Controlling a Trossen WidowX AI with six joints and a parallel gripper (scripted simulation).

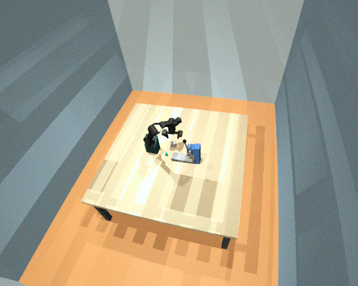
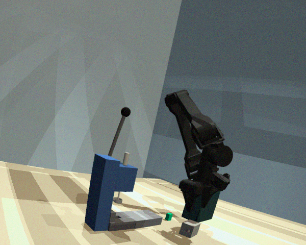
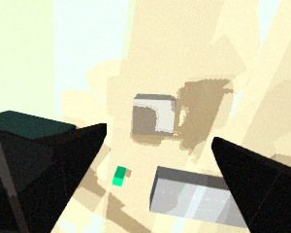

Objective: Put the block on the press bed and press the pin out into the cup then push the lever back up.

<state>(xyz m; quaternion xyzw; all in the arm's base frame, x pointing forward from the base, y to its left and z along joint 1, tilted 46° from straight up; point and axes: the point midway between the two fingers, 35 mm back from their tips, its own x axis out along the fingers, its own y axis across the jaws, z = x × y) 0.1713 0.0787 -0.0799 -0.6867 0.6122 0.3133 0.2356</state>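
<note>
The small block [image 1: 173, 143] [image 2: 189, 228] [image 3: 154, 116] is grey and boxy, pale on top; the jaws [image 1: 172, 134] [image 2: 199, 208] stand wide apart.

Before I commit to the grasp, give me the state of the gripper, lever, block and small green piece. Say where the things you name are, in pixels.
Gripper [image 1: 172, 134] [image 2: 196, 208] [image 3: 159, 135]: open, nothing between its fingers
Lever [image 1: 185, 145] [image 2: 117, 136]: raised
Block [image 1: 173, 143] [image 2: 189, 228] [image 3: 154, 116]: on the table, off the press bed
Green piece [image 1: 166, 154] [image 2: 169, 216] [image 3: 119, 176]: on the table
</note>
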